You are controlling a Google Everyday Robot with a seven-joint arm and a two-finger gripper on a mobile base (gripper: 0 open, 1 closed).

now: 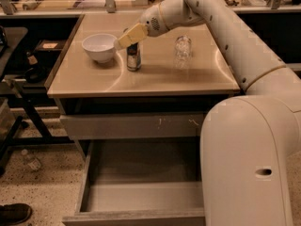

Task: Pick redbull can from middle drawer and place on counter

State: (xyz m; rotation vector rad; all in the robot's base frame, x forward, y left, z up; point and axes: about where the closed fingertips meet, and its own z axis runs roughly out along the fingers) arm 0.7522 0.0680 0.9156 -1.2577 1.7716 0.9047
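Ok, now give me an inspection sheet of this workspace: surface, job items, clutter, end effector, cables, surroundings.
Surface: counter, glossy beige, carrying three things.
Job's things: redbull can upright on the counter, between the bowl and the bottle; middle drawer pulled open, with no can on its visible floor.
Clutter: white bowl left of the can; clear bottle to its right.
Grippers: end effector right at the can's top, beside the bowl's rim.
Cables: a dark coiled one behind the counter, at top left.
Surroundings: shoe and small bottle on the floor at left; the robot's body hides the drawer's right side.
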